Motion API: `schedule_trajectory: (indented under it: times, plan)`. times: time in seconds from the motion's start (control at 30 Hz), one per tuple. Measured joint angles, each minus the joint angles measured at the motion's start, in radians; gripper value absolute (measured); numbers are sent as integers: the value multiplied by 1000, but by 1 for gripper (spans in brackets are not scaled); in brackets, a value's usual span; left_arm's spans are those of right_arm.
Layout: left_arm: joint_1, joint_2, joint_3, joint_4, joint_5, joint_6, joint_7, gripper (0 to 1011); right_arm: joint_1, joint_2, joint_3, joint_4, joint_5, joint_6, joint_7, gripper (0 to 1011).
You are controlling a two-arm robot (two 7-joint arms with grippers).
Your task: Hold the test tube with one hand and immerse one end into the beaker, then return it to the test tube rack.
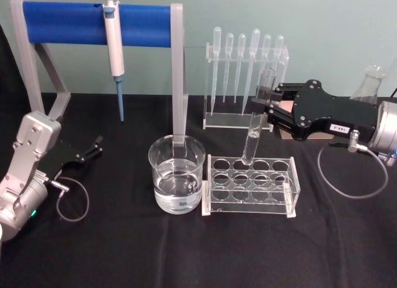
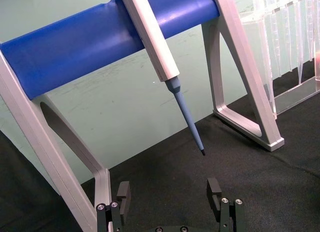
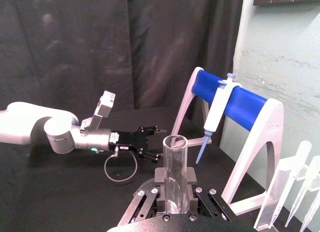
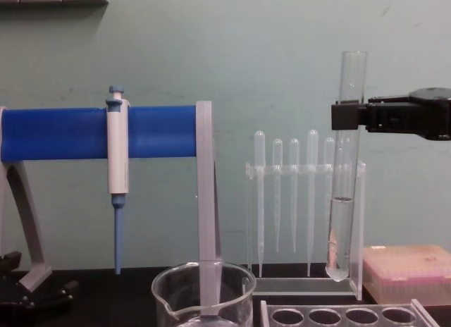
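Gripping the part-filled test tube [image 1: 253, 136] upright above the rack [image 1: 291, 204], right gripper [image 1: 264, 103]; beaker [image 1: 155, 162] part-filled too; left gripper [image 2: 170, 190], jaws apart.

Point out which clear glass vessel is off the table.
The test tube: the right gripper holds it upright above the rack. The beaker stands on the table beside the rack; the left gripper lies open, far left.

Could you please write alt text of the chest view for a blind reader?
The black two-fingered right gripper holds a long clear glass test tube upright above a clear plastic rack, right of a wide glass beaker; the left gripper sits at lower left.
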Motion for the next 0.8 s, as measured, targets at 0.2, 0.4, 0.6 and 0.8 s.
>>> schedule_trajectory:
  times: [0.2,0.4,0.6,0.8]
  plan:
    - [0,0,0,0,0,0,0,1000,0,0,0,0,0,0,0,241]
    - [0,0,0,0,0,0,0,1000,0,0,0,0,0,0,0,241]
    - [0,0,0,0,0,0,0,1000,0,0,0,0,0,0,0,241]
    - [0,0,0,0,0,0,0,1000,0,0,0,0,0,0,0,241]
